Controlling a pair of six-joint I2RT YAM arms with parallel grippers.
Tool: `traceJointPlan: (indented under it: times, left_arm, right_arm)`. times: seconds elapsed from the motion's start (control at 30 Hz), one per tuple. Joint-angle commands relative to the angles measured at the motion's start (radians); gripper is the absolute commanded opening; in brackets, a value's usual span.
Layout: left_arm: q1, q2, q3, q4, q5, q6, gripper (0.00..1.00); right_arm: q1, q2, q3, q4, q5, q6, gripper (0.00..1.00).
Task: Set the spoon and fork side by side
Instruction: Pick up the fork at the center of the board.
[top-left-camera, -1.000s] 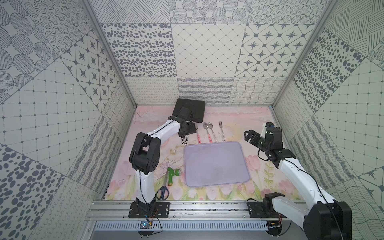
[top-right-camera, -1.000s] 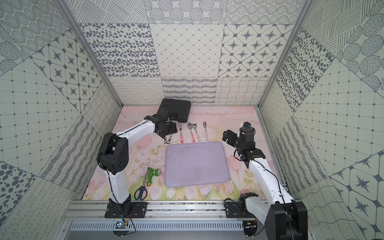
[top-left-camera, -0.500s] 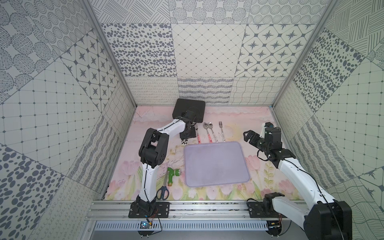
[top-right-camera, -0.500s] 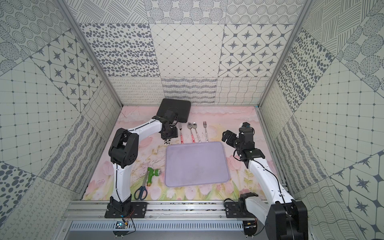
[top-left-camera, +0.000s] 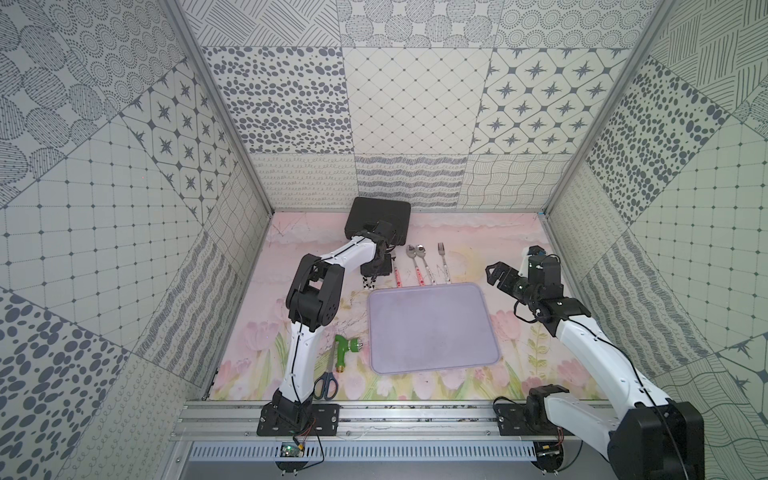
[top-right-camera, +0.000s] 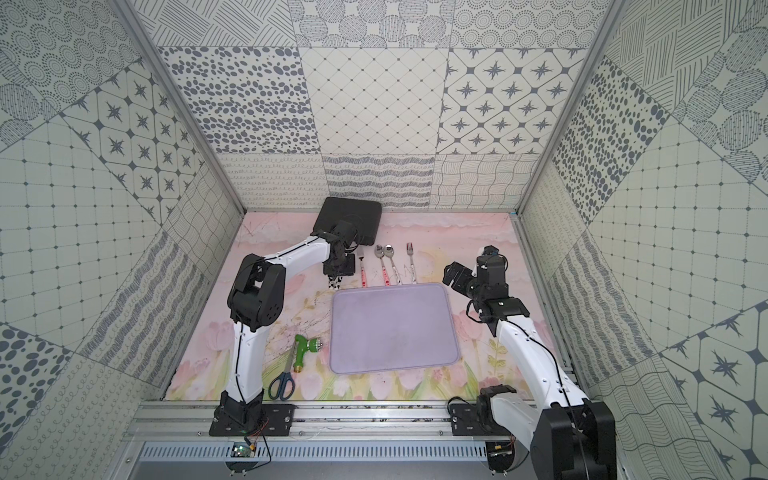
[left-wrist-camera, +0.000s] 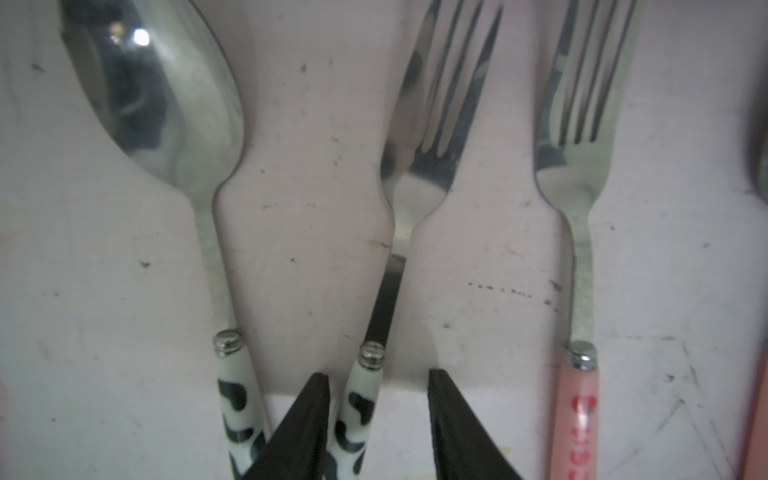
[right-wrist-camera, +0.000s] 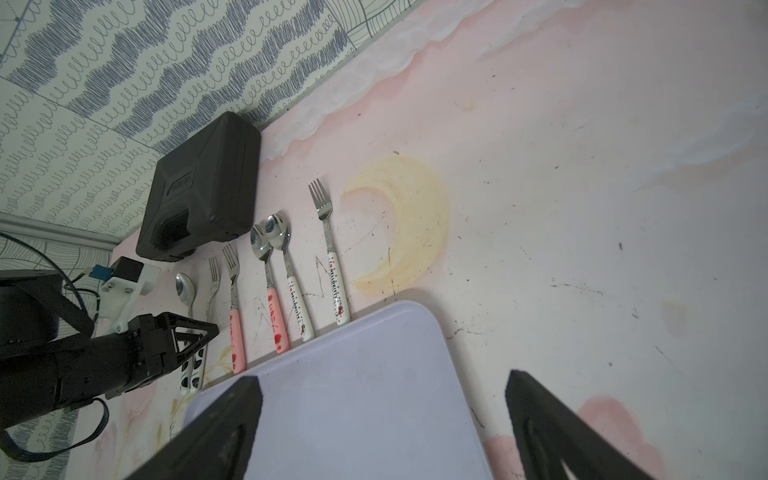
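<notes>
The left jaws, partly spread, straddle the handle of the cow-print fork (left-wrist-camera: 397, 249) on the table (left-wrist-camera: 311, 208) (not yet pinching), its long axis running straight ahead between them, at an angle to the cow-print spoon (left-wrist-camera: 210, 249) just outside one jaw.

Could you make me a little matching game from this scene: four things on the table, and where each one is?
Things:
1 black case
2 scissors
3 cow-patterned fork
4 lilac tray

Places:
A between the left arm's jaws
B at the back, by the wall
C by the front rail
D middle of the table

Pairs: 1-B, 2-C, 3-A, 4-D
</notes>
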Motion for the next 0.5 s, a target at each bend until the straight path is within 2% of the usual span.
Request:
traceJointPlan:
  times: [0.0, 0.47]
  left_arm:
    - [-0.005, 0.035, 0.008, -0.069, -0.010, 0.030, 0.35]
    - [-0.017, 0.024, 0.045, -0.086, -0.010, 0.047, 0.03]
  right_arm:
    - [0.005, 0.004, 0.000, 0.018, 0.004, -0.004, 0.97]
    - [0.005, 0.000, 0.001, 0.009, 0.007, 0.000, 0.97]
